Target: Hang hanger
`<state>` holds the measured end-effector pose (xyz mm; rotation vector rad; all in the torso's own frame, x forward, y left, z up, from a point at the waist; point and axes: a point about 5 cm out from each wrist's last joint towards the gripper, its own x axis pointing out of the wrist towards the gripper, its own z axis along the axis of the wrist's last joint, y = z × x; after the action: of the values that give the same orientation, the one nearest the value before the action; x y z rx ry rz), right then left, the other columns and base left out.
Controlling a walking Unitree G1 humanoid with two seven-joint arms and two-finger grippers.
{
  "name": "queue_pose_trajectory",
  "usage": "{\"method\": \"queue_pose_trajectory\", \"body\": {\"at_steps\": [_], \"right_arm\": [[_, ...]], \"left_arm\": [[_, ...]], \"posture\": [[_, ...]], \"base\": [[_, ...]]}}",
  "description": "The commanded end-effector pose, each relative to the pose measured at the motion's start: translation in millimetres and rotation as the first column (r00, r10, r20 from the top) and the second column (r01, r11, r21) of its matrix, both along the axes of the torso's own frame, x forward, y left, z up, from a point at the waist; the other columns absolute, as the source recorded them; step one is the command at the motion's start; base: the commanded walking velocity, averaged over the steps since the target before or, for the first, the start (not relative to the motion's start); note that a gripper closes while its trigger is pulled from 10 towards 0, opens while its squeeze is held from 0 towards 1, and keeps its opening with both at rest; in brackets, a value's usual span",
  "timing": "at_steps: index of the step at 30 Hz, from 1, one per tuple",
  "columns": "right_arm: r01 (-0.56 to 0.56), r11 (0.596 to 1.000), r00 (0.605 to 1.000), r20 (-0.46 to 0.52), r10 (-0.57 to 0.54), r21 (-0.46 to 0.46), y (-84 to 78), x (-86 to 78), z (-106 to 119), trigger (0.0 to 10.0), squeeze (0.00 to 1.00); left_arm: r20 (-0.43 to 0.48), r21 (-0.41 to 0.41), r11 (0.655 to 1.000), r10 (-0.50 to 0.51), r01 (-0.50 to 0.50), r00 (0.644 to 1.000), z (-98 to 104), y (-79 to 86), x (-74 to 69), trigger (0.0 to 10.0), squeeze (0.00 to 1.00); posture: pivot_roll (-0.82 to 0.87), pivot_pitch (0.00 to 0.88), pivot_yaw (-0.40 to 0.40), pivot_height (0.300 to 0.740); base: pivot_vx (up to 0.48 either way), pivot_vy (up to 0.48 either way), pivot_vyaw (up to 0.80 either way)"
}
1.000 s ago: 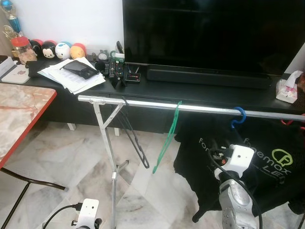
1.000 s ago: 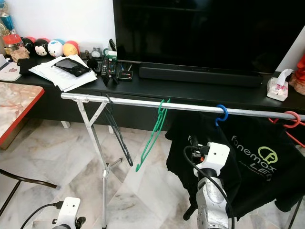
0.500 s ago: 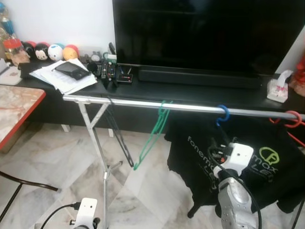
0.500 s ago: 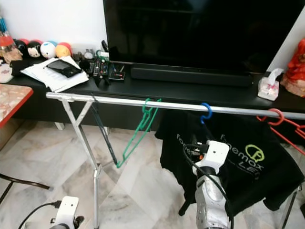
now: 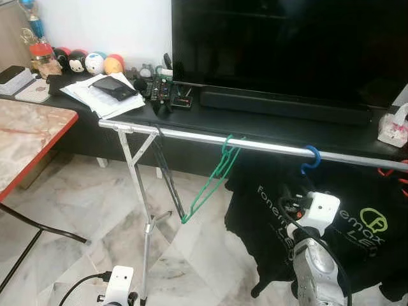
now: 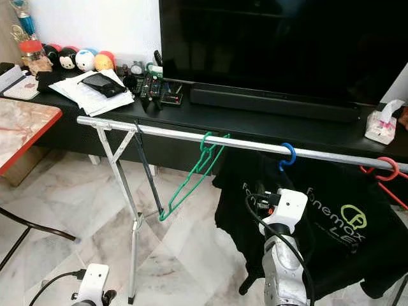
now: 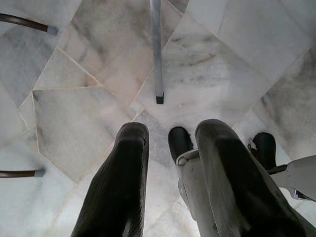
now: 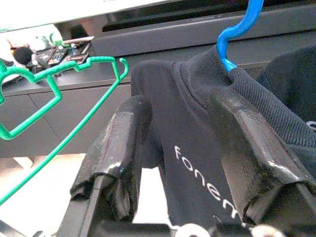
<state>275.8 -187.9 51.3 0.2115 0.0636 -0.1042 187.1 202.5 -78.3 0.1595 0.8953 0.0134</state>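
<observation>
Right gripper [image 8: 182, 163] is hovering spread and empty before the black printed T-shirt [image 5: 338, 223], whose blue plastic hanger [image 5: 311, 158] is hooking the silver metal rail [image 5: 268, 146] at its 12 o'clock. Hanging appears complete; withdrawing is likely next. Left gripper [image 7: 170, 173] is idling spread over the marble floor [image 7: 74, 113].

Count on the clothes rail [image 6: 191, 135]: four hangers — one black hanger [image 6: 148, 172], one green hanger [image 6: 191, 176], one blue hanger [image 6: 287, 155], one red hanger [image 6: 381, 172]. Two black T-shirts [image 6: 331, 223]. On the desk [image 6: 268, 127]: one television [image 6: 280, 44], one soundbar [image 6: 274, 105], four round plush toys [image 6: 75, 60], one tissue box [image 6: 381, 129].
</observation>
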Motion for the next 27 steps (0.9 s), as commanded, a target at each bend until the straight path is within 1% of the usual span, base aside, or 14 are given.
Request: {"method": "queue_pose_trajectory", "body": {"at_steps": [1,5,8,17,21,27], "right_arm": [[0.013,1.0,1.0,-0.001,-0.013,-0.002,-3.6,1.5,3.1,10.0,0.0],[-0.003,1.0,1.0,-0.005,0.003,-0.007,-2.5,2.3,2.8,10.0,0.0],[0.008,1.0,1.0,0.01,-0.008,-0.009,-3.3,2.5,4.3,10.0,0.0],[-0.001,1.0,1.0,-0.004,0.001,0.003,-0.8,3.1,3.0,10.0,0.0],[-0.007,1.0,1.0,0.003,0.007,-0.003,-0.4,4.0,4.0,10.0,0.0],[-0.008,1.0,1.0,0.009,0.008,-0.006,-0.5,4.4,4.9,10.0,0.0]], "left_arm": [[0.002,0.003,1.0,-0.007,0.007,1.0,-0.1,-0.4,-0.2,10.0,0.0],[-0.001,0.0,1.0,0.0,0.0,1.0,-0.2,0.1,-0.3,10.0,0.0],[-0.003,-0.001,1.0,0.003,-0.003,1.0,-0.3,0.5,-0.5,10.0,0.0],[-0.003,-0.004,1.0,0.014,-0.014,1.0,-0.2,0.7,-0.3,10.0,0.0],[-0.002,-0.001,1.0,0.021,-0.021,1.0,0.4,2.6,0.3,10.0,0.0],[-0.002,-0.001,1.0,0.023,-0.023,1.0,0.3,2.6,0.1,10.0,0.0]], "posture": [[-0.07,0.0,-0.082,0.74],[-0.07,0.0,-0.083,0.74],[-0.07,0.0,-0.083,0.74],[-0.07,0.0,-0.084,0.74],[-0.07,0.0,-0.084,0.74],[-0.07,0.0,-0.085,0.74]], "base": [[0.0,0.0,-0.58],[0.0,0.0,-0.79],[0.0,0.0,0.0],[0.0,0.0,0.0],[0.0,0.0,-0.74],[0.0,0.0,0.0]]}}
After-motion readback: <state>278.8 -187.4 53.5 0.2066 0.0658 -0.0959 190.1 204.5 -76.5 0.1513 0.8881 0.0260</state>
